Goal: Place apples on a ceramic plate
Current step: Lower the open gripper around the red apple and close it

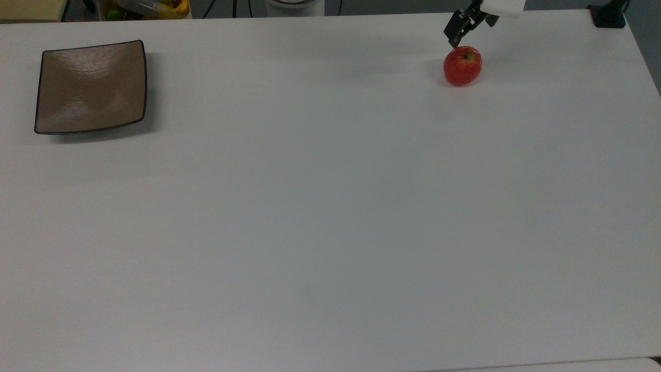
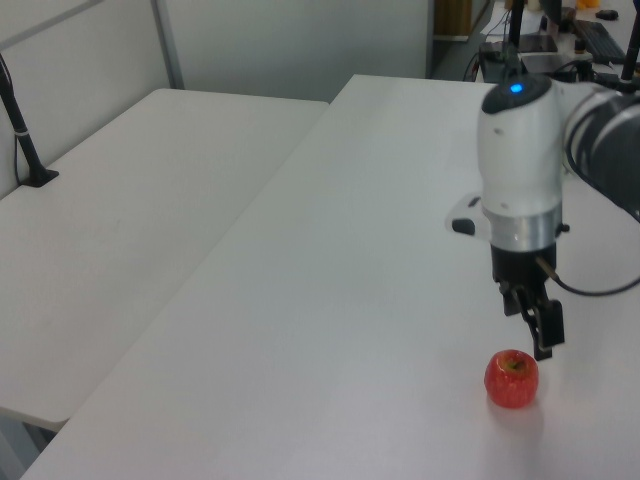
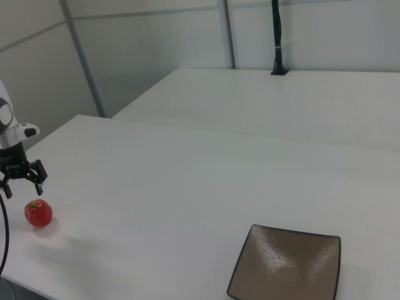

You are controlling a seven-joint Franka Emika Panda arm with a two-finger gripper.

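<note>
A small red apple (image 1: 462, 66) (image 2: 511, 378) (image 3: 38, 213) rests on the white table near the top view's far right. The square taupe-brown ceramic plate (image 1: 90, 87) (image 3: 285, 270) lies bare at the top view's far left, a long way from the fruit. My gripper (image 1: 467, 31) (image 2: 543, 345) (image 3: 23, 186) hangs just above the apple, a little toward the table's far edge in the top view. It is open, its two black fingers spread apart in the right view with nothing between them. It does not touch the apple.
A black camera post (image 1: 608, 18) is clamped at the table's far right corner in the top view. A second white table (image 2: 130, 200) (image 3: 281, 100) adjoins, with another black post (image 2: 25, 130) (image 3: 278, 44). A bin of colourful items (image 1: 155, 8) sits beyond the far edge.
</note>
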